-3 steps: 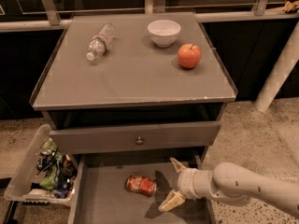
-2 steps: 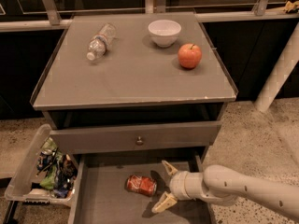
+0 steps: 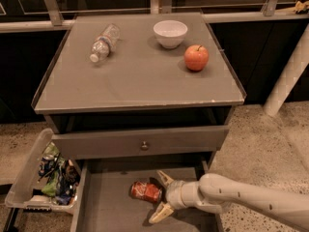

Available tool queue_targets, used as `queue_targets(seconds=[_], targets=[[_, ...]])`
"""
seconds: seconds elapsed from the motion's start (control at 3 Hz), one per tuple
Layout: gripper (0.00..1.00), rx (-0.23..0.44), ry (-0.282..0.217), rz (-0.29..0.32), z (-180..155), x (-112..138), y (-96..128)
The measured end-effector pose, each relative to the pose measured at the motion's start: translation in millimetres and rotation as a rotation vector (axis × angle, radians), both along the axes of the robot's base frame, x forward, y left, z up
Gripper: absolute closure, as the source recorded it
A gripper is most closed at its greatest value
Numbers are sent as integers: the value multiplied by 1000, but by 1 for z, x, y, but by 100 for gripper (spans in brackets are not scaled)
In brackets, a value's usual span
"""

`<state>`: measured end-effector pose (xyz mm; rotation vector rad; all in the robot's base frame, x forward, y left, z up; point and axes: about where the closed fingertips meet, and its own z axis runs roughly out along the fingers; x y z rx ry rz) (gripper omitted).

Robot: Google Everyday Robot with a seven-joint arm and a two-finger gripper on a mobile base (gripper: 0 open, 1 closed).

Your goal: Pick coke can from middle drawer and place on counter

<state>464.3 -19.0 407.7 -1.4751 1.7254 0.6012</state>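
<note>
The coke can (image 3: 146, 191), red and lying on its side, rests on the floor of the open middle drawer (image 3: 106, 204). My gripper (image 3: 161, 197) reaches in from the right, low inside the drawer. Its fingers (image 3: 161, 213) are spread open, one above and one below the can's right end, right beside it; I cannot tell whether they touch it. The counter (image 3: 135, 76) is the grey top above, with a raised rim.
On the counter lie a clear plastic bottle (image 3: 104, 43), a white bowl (image 3: 170, 33) and a red-orange apple (image 3: 196, 57). A drawer front with a round knob (image 3: 144, 145) sits above the open drawer. A clear bin of packets (image 3: 46, 175) hangs at the left.
My gripper has moved left inside the drawer, closing the gap to the can's right end. The can has not moved.
</note>
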Motion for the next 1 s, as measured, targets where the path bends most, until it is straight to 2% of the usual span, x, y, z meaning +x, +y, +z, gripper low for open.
queue_targets(seconds=[0.67, 1.0], targets=[[0, -2, 23, 18, -41, 8, 14], [18, 0, 24, 17, -42, 8, 14]])
